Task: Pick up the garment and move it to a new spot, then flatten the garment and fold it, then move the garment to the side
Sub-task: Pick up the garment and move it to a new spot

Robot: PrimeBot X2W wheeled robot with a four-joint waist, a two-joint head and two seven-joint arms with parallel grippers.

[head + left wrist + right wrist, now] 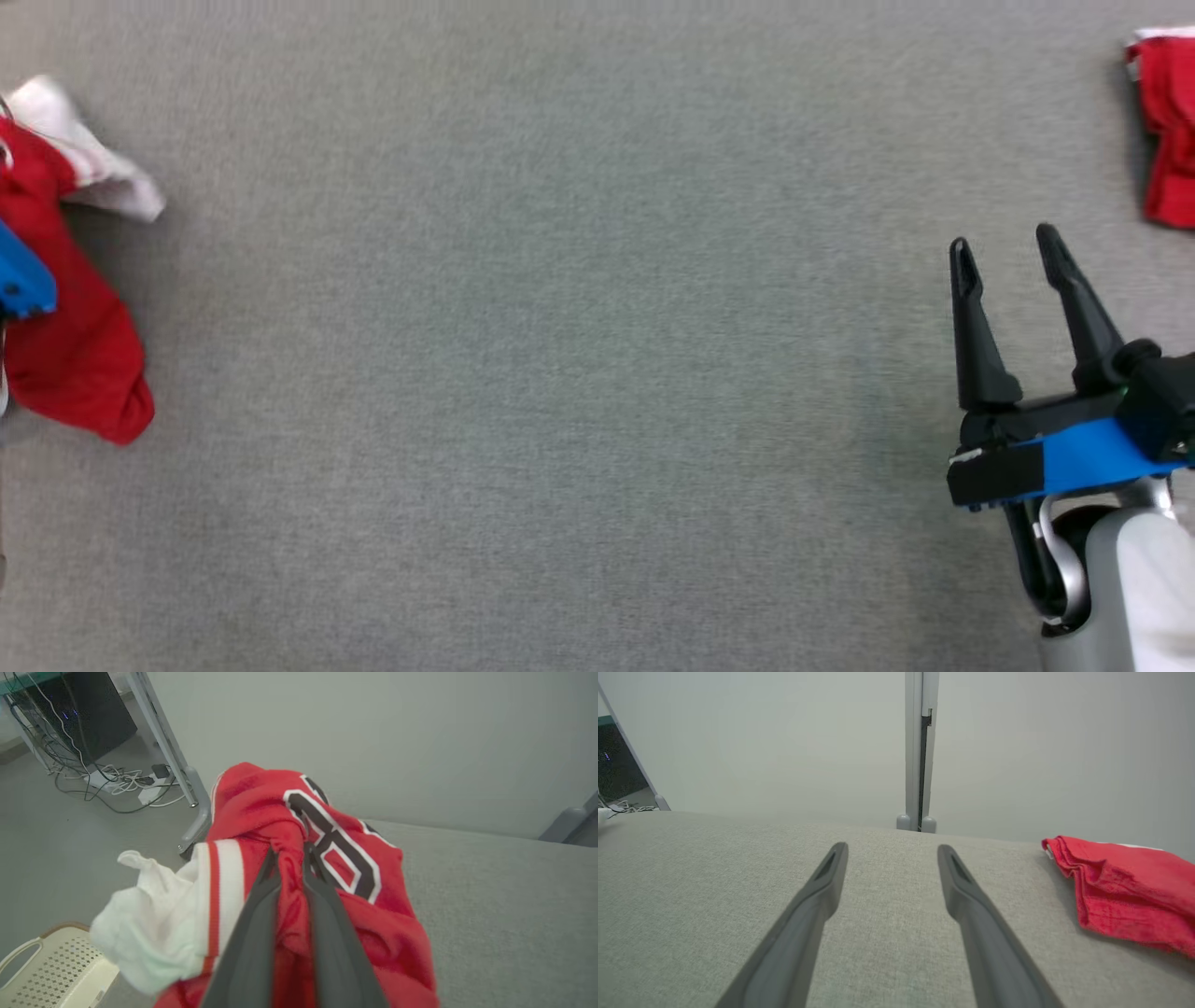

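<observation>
Garment (252,807), red and white, is at the left of the grey surface (560,373), pinched by the left gripper (290,851); the right gripper (1004,241) is open.

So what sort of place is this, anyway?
Probably a robot test lab: a grey cloth-covered worktable, a computer tower with tangled cables on the floor, and the left claw pinching a red jersey.

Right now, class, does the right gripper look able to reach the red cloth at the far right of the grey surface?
Probably yes: the right gripper is open and empty, and only bare grey surface lies between it and the red cloth.
</observation>
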